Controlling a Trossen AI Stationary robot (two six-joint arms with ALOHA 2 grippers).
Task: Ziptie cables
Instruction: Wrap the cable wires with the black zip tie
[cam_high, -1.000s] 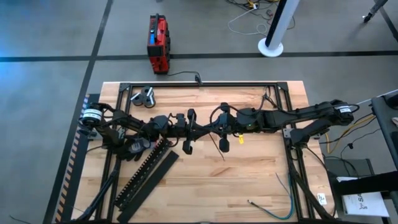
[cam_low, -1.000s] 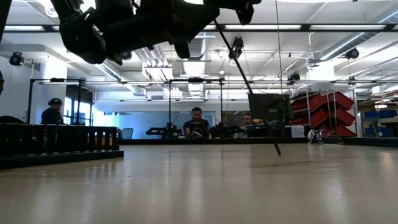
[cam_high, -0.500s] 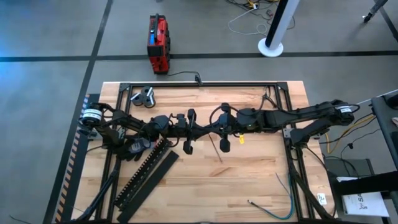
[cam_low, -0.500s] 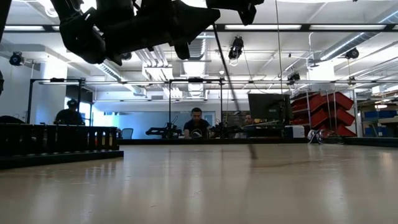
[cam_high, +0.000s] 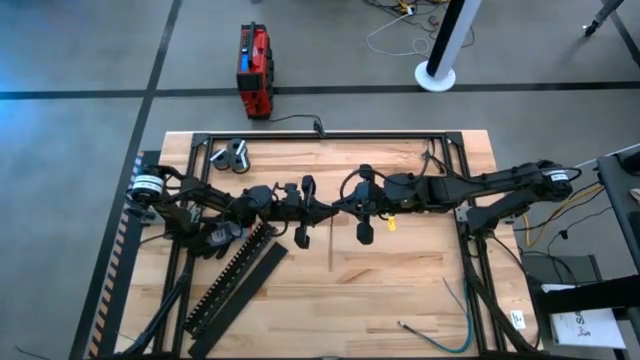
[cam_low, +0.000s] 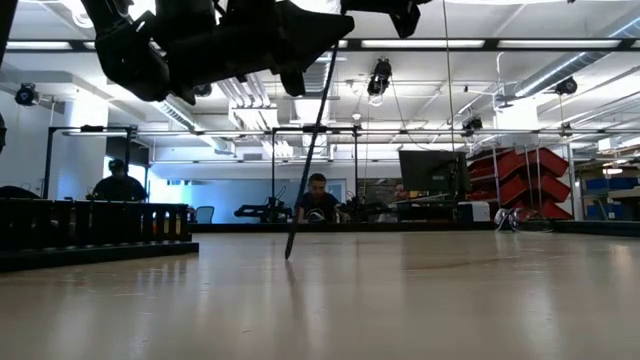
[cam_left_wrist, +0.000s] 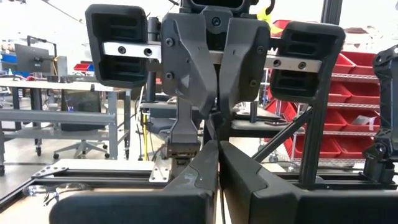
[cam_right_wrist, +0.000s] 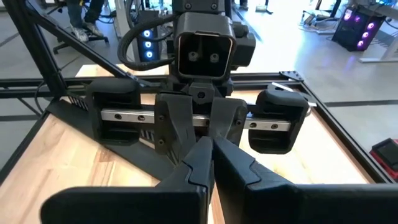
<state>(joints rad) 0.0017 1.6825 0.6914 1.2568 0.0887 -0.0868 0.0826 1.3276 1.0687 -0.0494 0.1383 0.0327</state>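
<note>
Left gripper (cam_high: 322, 212): fingers pinched together on dark cable (cam_high: 331, 245), mid-table.
Right gripper (cam_high: 335, 209): closed, tip-to-tip with left; held object not discernible.

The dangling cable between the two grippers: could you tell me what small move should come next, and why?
Probably hold both grippers steady: the left gripper and right gripper meet tip to tip, jaws shut, and the thin cable hangs slanted with its end just above the table.

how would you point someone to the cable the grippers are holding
Find the middle of the wooden table, where the left gripper and right gripper meet tip to tip. A thin dark cable hangs from that meeting point, unlike the blue and green wires on the table.
</note>
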